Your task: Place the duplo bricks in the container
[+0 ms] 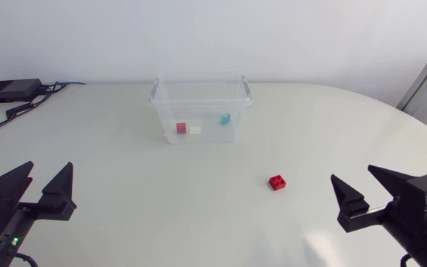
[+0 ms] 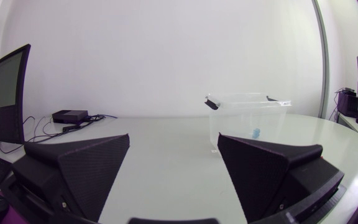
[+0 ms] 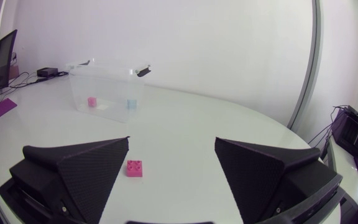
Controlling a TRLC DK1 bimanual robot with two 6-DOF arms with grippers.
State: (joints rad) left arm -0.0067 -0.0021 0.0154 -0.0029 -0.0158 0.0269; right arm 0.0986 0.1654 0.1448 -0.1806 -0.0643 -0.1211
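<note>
Left gripper (image 1: 47, 178) sat well above the table, fingers spread wide, nothing between them. Clear container (image 1: 156, 95) stood well ahead of those fingers, off to the right finger's side, upright, no lid on it. Three pieces already lay inside: a pink-red brick (image 1: 181, 127), a white piece (image 1: 195, 130) just beside it, and a teal brick (image 1: 225, 118) apart from both.

One loose red brick (image 1: 277, 182) remained on the table (image 1: 124, 215), studs up. It lay ahead of the right gripper (image 1: 353, 176) and toward its left finger, well apart from the container. Right fingers were likewise released and empty.

Judged step: picking up the last brick, best done by the right arm. It should shift toward its left-finger side until the brick sits centred in the gap. It should then come down square to the brick's flat sides and close on two opposite faces, below the studs. Carry it clear over the container's rim before letting go, so the light, thin-walled tub is not nudged.
</note>
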